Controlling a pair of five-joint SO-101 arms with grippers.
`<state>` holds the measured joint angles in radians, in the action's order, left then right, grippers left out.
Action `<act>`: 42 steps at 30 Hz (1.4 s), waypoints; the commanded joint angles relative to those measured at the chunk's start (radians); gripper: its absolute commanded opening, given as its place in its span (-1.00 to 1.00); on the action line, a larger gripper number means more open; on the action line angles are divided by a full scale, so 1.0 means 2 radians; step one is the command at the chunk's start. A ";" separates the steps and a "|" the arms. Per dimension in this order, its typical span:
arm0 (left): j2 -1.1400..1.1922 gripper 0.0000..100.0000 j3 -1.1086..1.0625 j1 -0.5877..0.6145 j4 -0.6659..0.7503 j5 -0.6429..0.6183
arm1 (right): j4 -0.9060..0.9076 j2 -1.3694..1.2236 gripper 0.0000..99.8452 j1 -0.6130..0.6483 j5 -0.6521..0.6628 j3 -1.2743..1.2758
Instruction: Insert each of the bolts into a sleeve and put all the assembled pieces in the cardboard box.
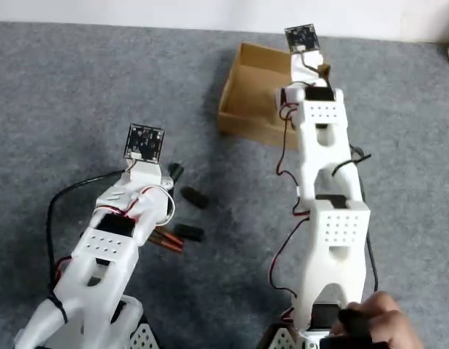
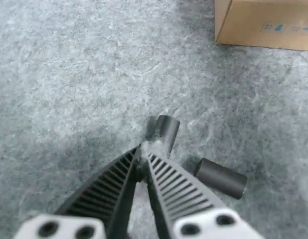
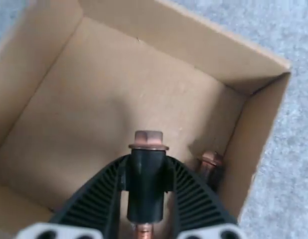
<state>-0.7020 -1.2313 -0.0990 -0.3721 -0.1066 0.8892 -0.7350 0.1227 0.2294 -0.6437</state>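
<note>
- Evidently the step in hand is the drop. The right gripper (image 3: 146, 167) hangs over the cardboard box (image 3: 144, 30), jaws clenched on an assembled piece (image 3: 145, 194), a copper bolt run through a black sleeve.
- To do it well, I would lower the piece nearer the box floor, clear of the walls and of the piece lying there. I would then part the jaws fully before lifting, so it neither bounces out nor clings.
- The left gripper (image 2: 143, 158) sits low over the bench (image 2: 69, 74), jaws closed tip to tip against the near end of a loose sleeve (image 2: 165, 129). Whether they nip it I cannot tell.
- Assembled pieces: two, one held and a second piece (image 3: 211, 167) in a box corner.
- Loose sleeves (image 1: 194, 196): three on the bench in the high view.
- Loose bolts (image 1: 168, 240): beside the left arm, partly hidden; perhaps two.
- Boxes: one.
</note>
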 commanded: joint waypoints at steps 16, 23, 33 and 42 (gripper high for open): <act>0.002 -0.99 0.026 0.000 0.013 -0.001 | 0.004 -0.017 -0.68 -0.004 0.004 -0.052; 0.003 -0.99 0.025 0.000 0.021 -0.001 | 0.063 -0.016 -0.58 -0.003 0.002 -0.055; 0.003 -0.99 0.024 0.000 0.022 0.000 | 0.211 0.036 -0.58 -0.003 -0.030 -0.146; 0.001 -0.99 0.023 0.003 0.022 -0.003 | 0.389 0.089 -0.58 0.042 -0.054 -0.296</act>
<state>-0.6958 -1.2313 -0.0990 -0.3475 -0.1051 1.5566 -0.6322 0.1442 0.1297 -1.1208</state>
